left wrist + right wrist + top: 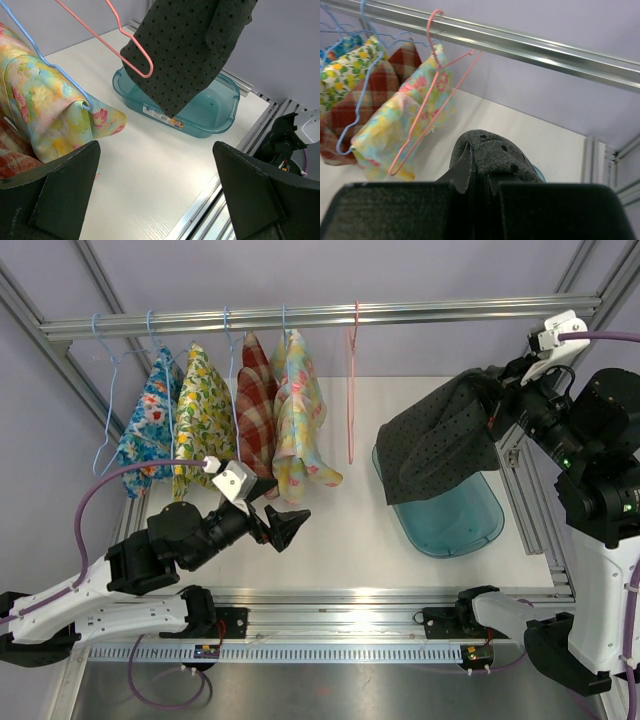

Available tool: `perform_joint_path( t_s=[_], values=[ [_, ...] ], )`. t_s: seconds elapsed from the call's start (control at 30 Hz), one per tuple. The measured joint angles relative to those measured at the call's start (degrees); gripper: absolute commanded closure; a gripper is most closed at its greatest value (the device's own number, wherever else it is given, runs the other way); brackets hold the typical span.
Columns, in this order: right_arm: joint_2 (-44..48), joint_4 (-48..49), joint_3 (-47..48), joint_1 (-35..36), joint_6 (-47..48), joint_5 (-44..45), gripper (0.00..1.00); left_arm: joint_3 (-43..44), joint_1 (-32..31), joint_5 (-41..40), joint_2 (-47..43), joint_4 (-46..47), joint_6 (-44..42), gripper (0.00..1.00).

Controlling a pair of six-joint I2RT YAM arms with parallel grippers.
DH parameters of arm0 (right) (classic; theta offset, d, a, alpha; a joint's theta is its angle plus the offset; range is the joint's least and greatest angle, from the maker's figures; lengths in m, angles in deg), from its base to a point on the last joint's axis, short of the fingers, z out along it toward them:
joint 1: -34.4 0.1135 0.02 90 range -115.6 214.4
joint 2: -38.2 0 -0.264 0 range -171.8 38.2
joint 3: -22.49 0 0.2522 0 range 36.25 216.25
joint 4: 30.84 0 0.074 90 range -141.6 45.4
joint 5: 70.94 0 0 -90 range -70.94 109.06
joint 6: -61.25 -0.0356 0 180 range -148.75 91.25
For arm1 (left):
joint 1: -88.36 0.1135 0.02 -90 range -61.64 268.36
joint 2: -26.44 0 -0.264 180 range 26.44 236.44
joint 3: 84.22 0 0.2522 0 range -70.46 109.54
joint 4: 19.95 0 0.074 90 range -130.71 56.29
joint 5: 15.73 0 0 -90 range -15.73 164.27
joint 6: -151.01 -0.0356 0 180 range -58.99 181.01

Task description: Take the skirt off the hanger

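Observation:
The dark grey dotted skirt (440,438) hangs free from my right gripper (497,408), over the teal bin (455,525). It also shows in the left wrist view (187,47) and bunched between my right fingers in the right wrist view (495,157). The right gripper (481,181) is shut on it. The pink hanger (352,385) hangs bare on the rail, left of the skirt; it also shows in the wrist views (131,64) (427,100). My left gripper (288,525) is open and empty, high over the table in front of the hanging clothes.
Several patterned garments hang on blue hangers at the left of the metal rail (320,315): blue floral (148,425), yellow floral (203,405), red plaid (256,405), pastel floral (300,420). The frame posts stand on both sides.

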Motion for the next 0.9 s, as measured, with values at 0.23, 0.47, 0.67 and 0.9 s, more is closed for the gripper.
perform_joint_path(
  t_s=[0.23,0.47,0.67,0.9],
  values=[
    [-1.05,0.33,-2.03,0.0,3.72,4.39,1.0,0.26,0.0,-0.72,0.0,-0.07,0.04,0.01],
    [-1.38,0.39,-15.13,-0.85,4.9,2.23,1.0,4.72,0.0,-3.58,2.14,-2.25,0.74,0.01],
    [-4.92,0.72,-29.77,-2.47,5.81,-7.06,1.0,10.86,0.0,-6.97,6.64,-4.63,2.08,0.01],
    [-13.9,1.07,-41.35,-6.99,10.1,-20.92,1.0,21.68,2.14,-10.29,14.78,-8.76,4.07,0.01]
  ],
)
